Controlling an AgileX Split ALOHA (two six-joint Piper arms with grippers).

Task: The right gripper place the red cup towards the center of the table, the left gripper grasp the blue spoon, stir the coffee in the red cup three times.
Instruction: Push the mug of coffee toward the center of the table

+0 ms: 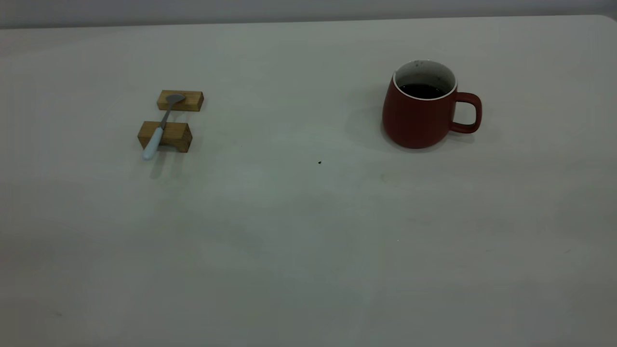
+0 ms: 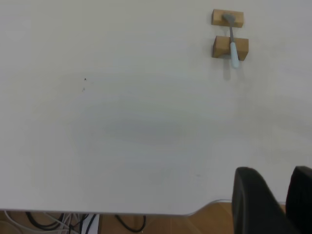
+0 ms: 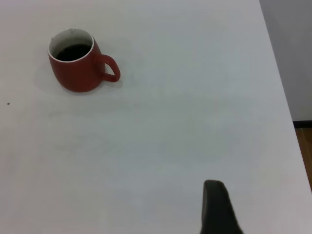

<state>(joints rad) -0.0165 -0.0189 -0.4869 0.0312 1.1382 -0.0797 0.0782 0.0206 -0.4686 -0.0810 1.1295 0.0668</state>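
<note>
Looking across the table [image 1: 299,250], you see the red cup [image 1: 418,115] standing upright on the right side, handle pointing right, with the coffee [image 1: 422,90] dark inside it, while the blue spoon [image 1: 163,126] lies on the left across two wooden blocks [image 1: 165,135], bowl on the far block and handle over the near one. The left gripper [image 2: 278,204] hangs well apart from the spoon, its two fingers spread with a gap and nothing between them. The right gripper [image 3: 218,207] sits well apart from the cup, showing one dark finger only, though it is partly open.
</note>
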